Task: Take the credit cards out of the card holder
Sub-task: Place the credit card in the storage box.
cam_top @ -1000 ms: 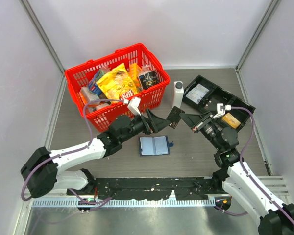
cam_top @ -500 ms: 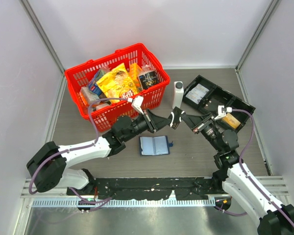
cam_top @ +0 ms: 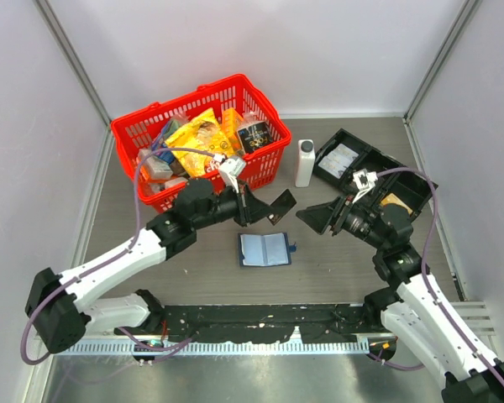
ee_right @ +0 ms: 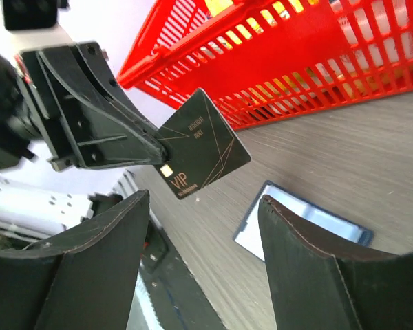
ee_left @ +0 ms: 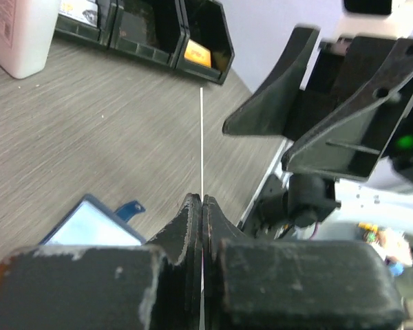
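Note:
A black credit card (cam_top: 281, 204) with gold "VIP" lettering (ee_right: 203, 144) hangs in the air above the table, with my left gripper (cam_top: 266, 209) shut on its edge. In the left wrist view the card (ee_left: 202, 137) shows edge-on as a thin pale line rising from the closed left gripper (ee_left: 202, 201). My right gripper (cam_top: 321, 216) stands open a little to the right of the card, with nothing between its fingers (ee_right: 203, 199). The navy card holder (cam_top: 265, 249) lies open on the table below, pale sleeves up (ee_right: 299, 223). An orange card (cam_top: 395, 204) rests in the black tray.
A red basket (cam_top: 265, 159) full of packets stands at the back left. A white bottle (cam_top: 305, 162) is upright beside it. The black compartment tray (cam_top: 365, 159) sits at the back right, holding white paper packets.
My right gripper has opened and let go of the black card. My left gripper has shut on the card and carried it slightly left.

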Robot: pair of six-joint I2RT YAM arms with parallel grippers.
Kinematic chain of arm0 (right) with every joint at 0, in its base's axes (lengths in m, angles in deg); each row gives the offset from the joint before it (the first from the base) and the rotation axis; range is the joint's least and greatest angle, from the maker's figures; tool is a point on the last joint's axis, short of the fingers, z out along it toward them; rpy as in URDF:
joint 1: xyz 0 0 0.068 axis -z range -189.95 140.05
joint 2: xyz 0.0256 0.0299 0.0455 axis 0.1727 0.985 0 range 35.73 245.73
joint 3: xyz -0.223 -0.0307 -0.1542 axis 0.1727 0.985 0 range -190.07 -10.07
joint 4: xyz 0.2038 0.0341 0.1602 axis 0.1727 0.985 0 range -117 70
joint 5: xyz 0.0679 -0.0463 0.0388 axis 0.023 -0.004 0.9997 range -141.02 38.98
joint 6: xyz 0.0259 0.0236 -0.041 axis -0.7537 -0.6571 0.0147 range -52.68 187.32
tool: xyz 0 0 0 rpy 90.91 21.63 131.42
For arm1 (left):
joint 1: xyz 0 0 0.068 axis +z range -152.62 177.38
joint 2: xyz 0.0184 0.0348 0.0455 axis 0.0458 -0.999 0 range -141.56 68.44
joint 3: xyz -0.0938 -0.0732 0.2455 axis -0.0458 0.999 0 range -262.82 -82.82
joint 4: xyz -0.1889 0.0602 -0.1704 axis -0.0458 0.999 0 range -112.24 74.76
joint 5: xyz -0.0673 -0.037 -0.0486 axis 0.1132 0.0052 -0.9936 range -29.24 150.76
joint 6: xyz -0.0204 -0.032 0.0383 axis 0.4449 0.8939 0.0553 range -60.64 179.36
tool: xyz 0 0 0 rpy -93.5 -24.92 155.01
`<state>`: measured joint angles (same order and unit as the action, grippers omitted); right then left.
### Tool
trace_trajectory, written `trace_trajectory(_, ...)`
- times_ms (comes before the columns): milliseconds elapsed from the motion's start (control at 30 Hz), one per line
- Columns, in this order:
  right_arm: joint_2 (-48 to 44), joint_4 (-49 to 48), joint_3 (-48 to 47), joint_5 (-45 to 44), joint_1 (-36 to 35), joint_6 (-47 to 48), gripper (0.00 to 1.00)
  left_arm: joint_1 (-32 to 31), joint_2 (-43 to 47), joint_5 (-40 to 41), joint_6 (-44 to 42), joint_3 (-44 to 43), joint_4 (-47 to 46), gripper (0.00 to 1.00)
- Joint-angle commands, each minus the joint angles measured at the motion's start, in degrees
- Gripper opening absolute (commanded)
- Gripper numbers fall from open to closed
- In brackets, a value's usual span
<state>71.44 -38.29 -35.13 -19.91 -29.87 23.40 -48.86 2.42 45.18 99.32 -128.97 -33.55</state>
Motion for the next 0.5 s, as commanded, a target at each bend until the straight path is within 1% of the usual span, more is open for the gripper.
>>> trace_trajectory(0,-1.52,18.03,-8.76,5.7,-0.2,20.69,0.69,0.1,3.44,-8.66,-18.4,-8.16,22.02,0.0)
trace_trajectory(33,-0.99,19.1,-9.74,7.54,-0.2,22.11,0.69,0.1,3.7,-10.6,-20.96,-9.64,25.43,0.0)
trace_trajectory(133,0.5,22.62,-13.25,11.24,-0.12,27.29,0.68,0.1,3.88,-13.95,-26.15,-12.64,31.24,0.0)
trace_trajectory(200,0.86,22.63,-14.49,15.27,-0.12,28.71,0.66,0.1,3.44,-17.28,-29.05,-14.31,33.97,0.0)
trace_trajectory(367,2.44,17.63,-15.46,22.23,-0.2,27.84,0.63,0.1,0.72,-26.94,-31.96,-17.57,35.74,0.0)
trace_trajectory(467,3.76,15.07,-15.28,26.35,-0.29,26.09,0.59,0.1,-1.56,-29.95,-32.93,-19.32,36.09,0.0)
